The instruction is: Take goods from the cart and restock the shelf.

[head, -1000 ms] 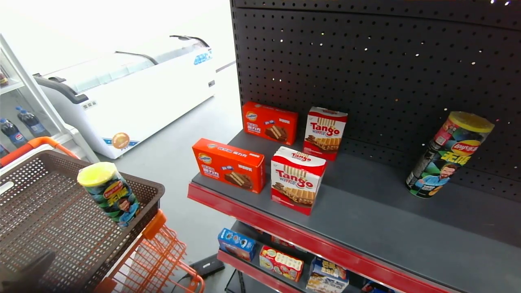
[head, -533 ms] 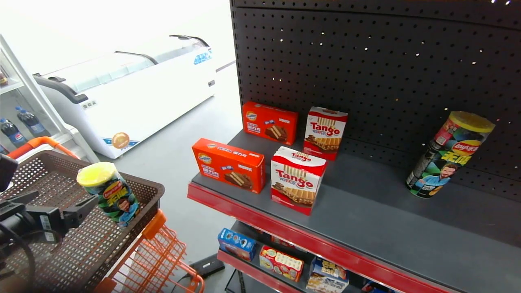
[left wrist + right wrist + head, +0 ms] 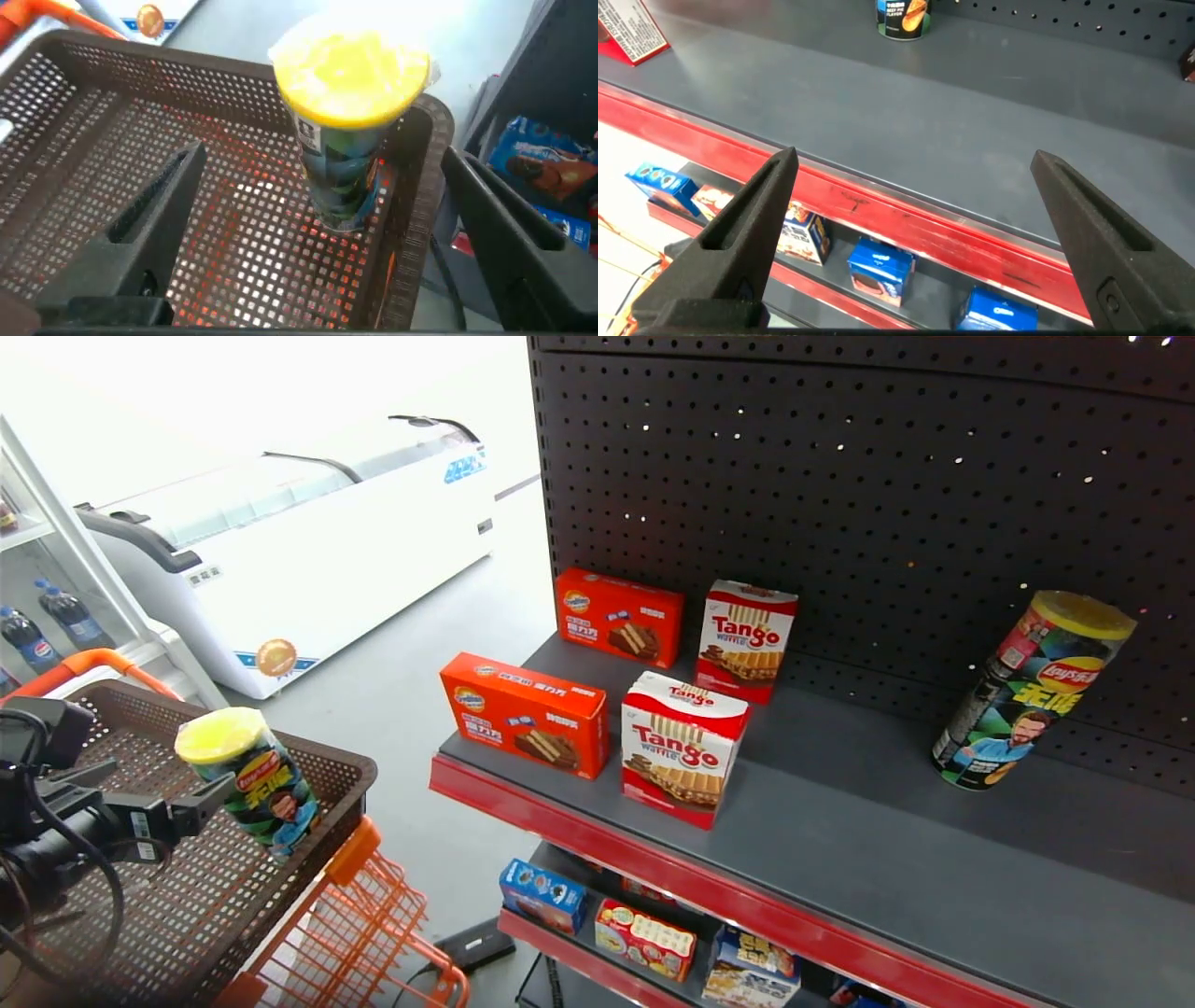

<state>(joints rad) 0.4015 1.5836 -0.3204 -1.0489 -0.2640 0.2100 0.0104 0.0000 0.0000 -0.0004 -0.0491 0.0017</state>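
Note:
A chips can (image 3: pixel 247 775) with a yellow lid stands upright in the brown basket (image 3: pixel 327 761) on the orange cart (image 3: pixel 364 933). My left gripper (image 3: pixel 171 773) is open just left of the can, level with its upper half. From the left wrist, the can (image 3: pixel 350 121) stands ahead between the spread fingers (image 3: pixel 154 201), untouched. A second chips can (image 3: pixel 1027 691) stands in front of the pegboard on the grey shelf (image 3: pixel 840 859). My right gripper (image 3: pixel 915 157) is open and holds nothing, in front of the shelf's red edge (image 3: pixel 906 219); that second can (image 3: pixel 903 17) is far behind it.
Two orange boxes (image 3: pixel 523 714) (image 3: pixel 619 616) and two wafer boxes (image 3: pixel 681 747) (image 3: pixel 747 639) fill the shelf's left part. Bare shelf lies between them and the second can. Packaged goods (image 3: pixel 644 938) sit on the lower shelf. A white chest freezer (image 3: pixel 280 551) stands behind the cart.
My left gripper has come in from the lower left corner and moved over the basket to beside the can. The can, boxes and shelf have not moved.

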